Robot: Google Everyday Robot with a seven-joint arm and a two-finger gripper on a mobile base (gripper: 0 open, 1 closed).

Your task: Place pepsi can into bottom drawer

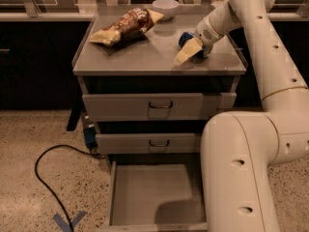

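Note:
The pepsi can, blue, sits low on the right part of the grey cabinet top. My gripper reaches down from the upper right and is still wide open at the can, with one cream finger lying across its front. The can still looks to be at the level of the top. The bottom drawer is pulled out below, showing a flat grey floor with nothing in it. My arm's lower link covers the drawer's right side.
A chip bag lies on the left of the cabinet top and a white bowl stands at its back. The two upper drawers are closed. A black cable loops on the floor at the left.

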